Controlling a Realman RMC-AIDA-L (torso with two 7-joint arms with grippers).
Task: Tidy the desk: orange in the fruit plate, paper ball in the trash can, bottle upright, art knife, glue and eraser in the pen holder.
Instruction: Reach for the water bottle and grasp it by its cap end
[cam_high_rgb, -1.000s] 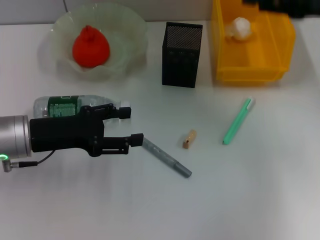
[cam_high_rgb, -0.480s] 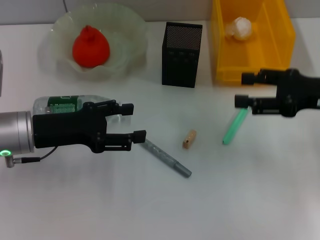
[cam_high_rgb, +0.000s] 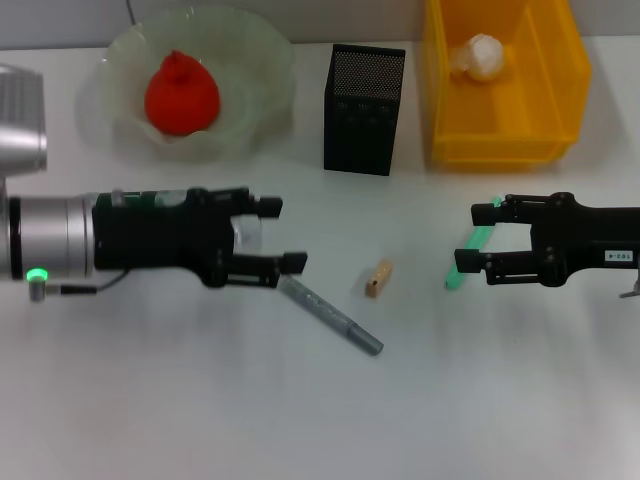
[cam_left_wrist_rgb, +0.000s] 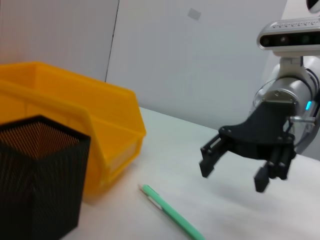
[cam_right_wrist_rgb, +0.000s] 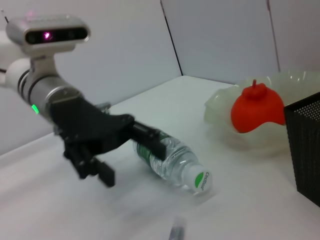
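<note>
The bottle (cam_right_wrist_rgb: 170, 161) lies on its side; in the head view my open left gripper (cam_high_rgb: 281, 235) covers most of it, fingers on either side of its cap end. My open right gripper (cam_high_rgb: 473, 237) straddles the green stick tool (cam_high_rgb: 456, 274). A grey stick tool (cam_high_rgb: 330, 315) and the tan eraser (cam_high_rgb: 378, 278) lie on the table between the grippers. The orange (cam_high_rgb: 181, 93) sits in the fruit plate (cam_high_rgb: 262, 60). The paper ball (cam_high_rgb: 478, 56) lies in the yellow trash can (cam_high_rgb: 500, 140). The black mesh pen holder (cam_high_rgb: 364, 95) stands between plate and can.
The left wrist view shows the right gripper (cam_left_wrist_rgb: 233, 177) above the green stick tool (cam_left_wrist_rgb: 170, 212), next to the trash can (cam_left_wrist_rgb: 100, 115) and pen holder (cam_left_wrist_rgb: 40, 180). The right wrist view shows the left gripper (cam_right_wrist_rgb: 132, 160), orange (cam_right_wrist_rgb: 257, 107) and plate (cam_right_wrist_rgb: 220, 107).
My right arm came in from the back right and moved down and left onto the green stick tool. My left gripper moved right and slightly back over the bottle's cap end.
</note>
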